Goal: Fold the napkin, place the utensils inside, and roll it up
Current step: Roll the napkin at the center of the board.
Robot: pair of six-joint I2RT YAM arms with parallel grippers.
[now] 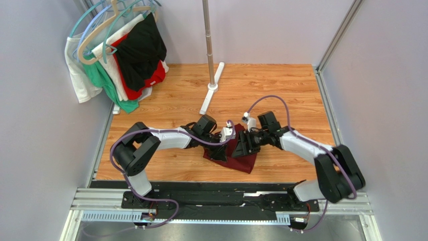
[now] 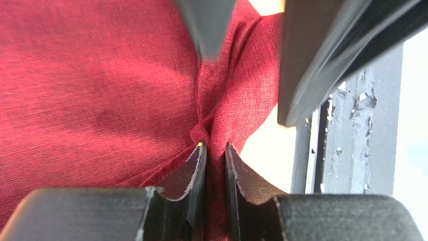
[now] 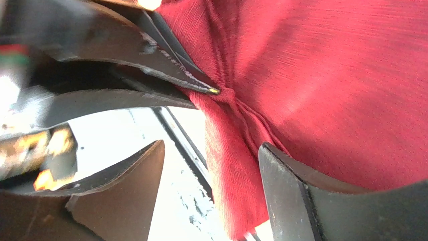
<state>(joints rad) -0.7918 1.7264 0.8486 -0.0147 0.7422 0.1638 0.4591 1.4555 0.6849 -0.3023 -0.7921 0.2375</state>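
The napkin [image 1: 240,156] lay bunched up in the middle of the table [image 1: 281,90], near the front edge. Part of it was lifted off the wood. Up close, the cloth [image 2: 100,90] looked red and soft, with a raised fold running up through it.

The left gripper [image 2: 215,148] pinched that fold. Its two fingers [image 2: 196,170] were almost together, with a thin strip of cloth squeezed between them.

The right gripper [image 3: 212,145] was spread wide and was not squeezing anything. A hanging flap of the napkin [image 3: 326,90] sat between its two fingers [image 3: 296,196]. The flap was close to the finger on the right side of that view. I could not tell if it touched.

From above, both grippers met over the napkin, the left [image 1: 223,145] right beside the right [image 1: 247,144]. Their tips were very close together.

The spoon could not be seen in any view.

Far back on the left, clothes [image 1: 125,55] hung on hangers. A pole [image 1: 207,30] stood at the back of the table.
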